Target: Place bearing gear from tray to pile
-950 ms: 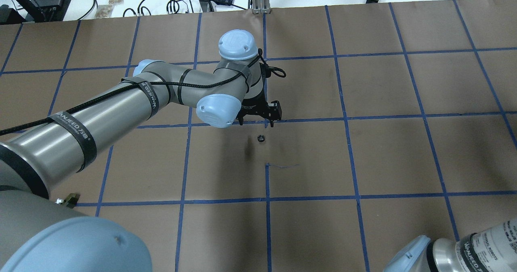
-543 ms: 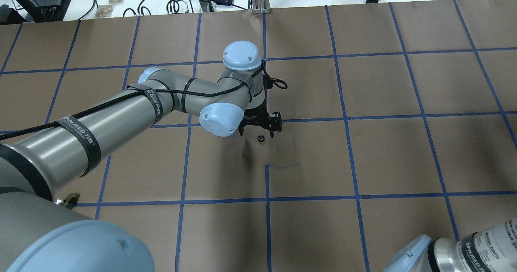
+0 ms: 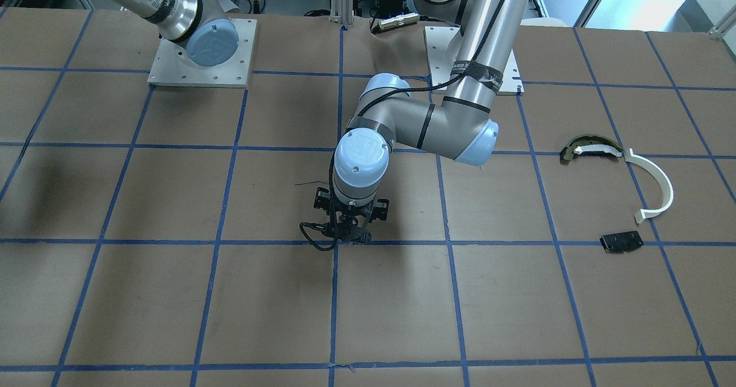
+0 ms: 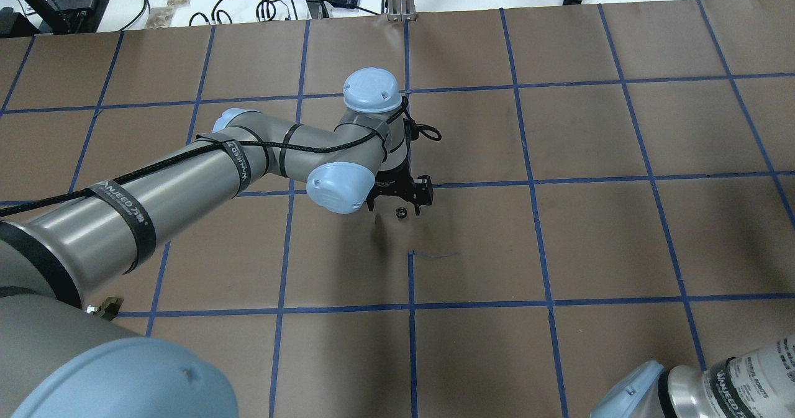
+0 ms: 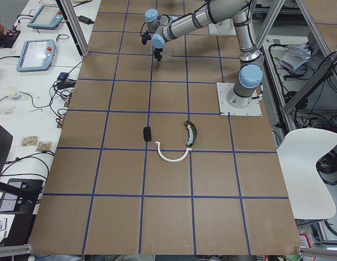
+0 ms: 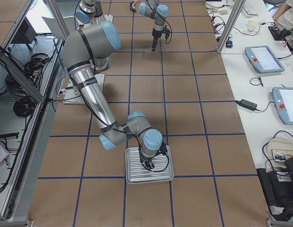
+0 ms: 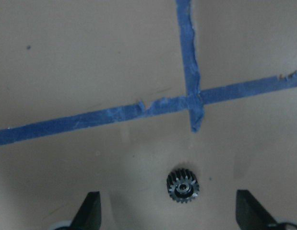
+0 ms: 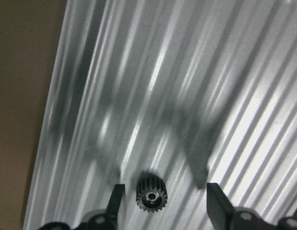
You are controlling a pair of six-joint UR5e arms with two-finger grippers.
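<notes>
Bearing gear point(image 8: 150, 195), small, dark and toothed, is lying flat on the ribbed floor of the metal tray point(image 8: 210, 72), well away from its walls. The right gripper point(image 8: 166, 200) is hanging low over it with its jaws spread. One finger is sitting just beside the gear with a thin gap showing, the other is standing farther off, and neither is gripping anything. Seen from the table's right end, this tray is resting on the brown paper near that end.

A second gear point(image 7: 183, 186) of the same kind is lying flat on the paper near the middle of the table, just short of a crossing of blue tape lines point(image 7: 90, 120). The left gripper point(image 7: 168, 213) is pointing straight down over it, jaws wide apart and empty, with the gear between the fingers and clear of both.

The pile is sitting on the robot's left side of the table, well apart from both gears. It is showing a white half-ring strip point(image 3: 669, 190), an olive-and-white curved piece point(image 3: 592, 147) just beside the strip's upper end, and a black plate point(image 3: 621, 241) near its lower end.
</notes>
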